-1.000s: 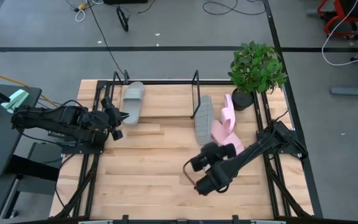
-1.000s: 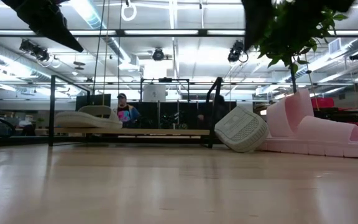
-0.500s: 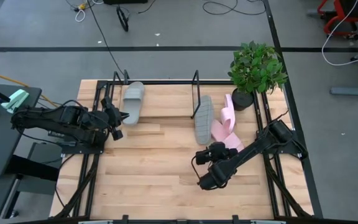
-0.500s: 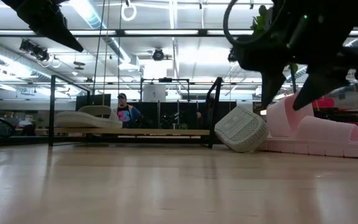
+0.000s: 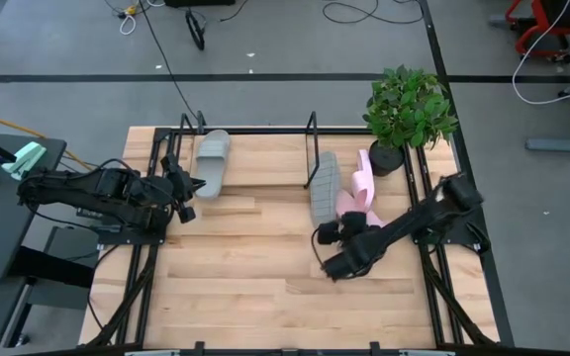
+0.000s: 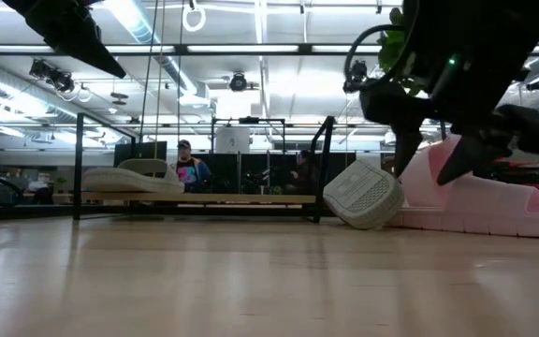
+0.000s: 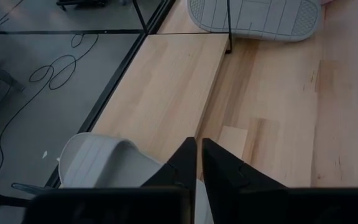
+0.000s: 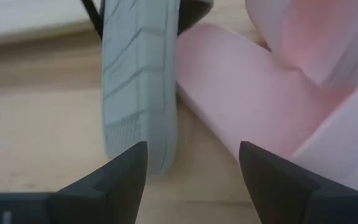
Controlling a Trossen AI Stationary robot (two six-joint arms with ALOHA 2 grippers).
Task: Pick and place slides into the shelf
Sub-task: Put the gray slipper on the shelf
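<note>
The right gripper (image 5: 323,234) hangs with its fingers (image 8: 122,172) spread wide and empty, low over the table (image 5: 236,277), pointed at the cluster of slides just ahead of it. Nearest its tips lies a grey slide (image 8: 140,81) tipped on its edge, ribbed sole showing, leaning against the shelf's (image 5: 255,129) near upright loop (image 5: 311,148) rather than sitting in the rack. Touching that slide on its far side are the two pink slides (image 5: 357,201), one flat and one tilted up against it; where one ends and the other begins is hard to make out. Beyond them stands a potted plant (image 5: 408,111). Well apart across the table, the second grey slide (image 5: 211,161) rests in the shelf at its far end, beside the left gripper (image 5: 188,184), which waits with its fingers pressed together on nothing. By this look one slide is shelved and three remain. The shelf's thin wires stand out clearly against the wood from above.
</note>
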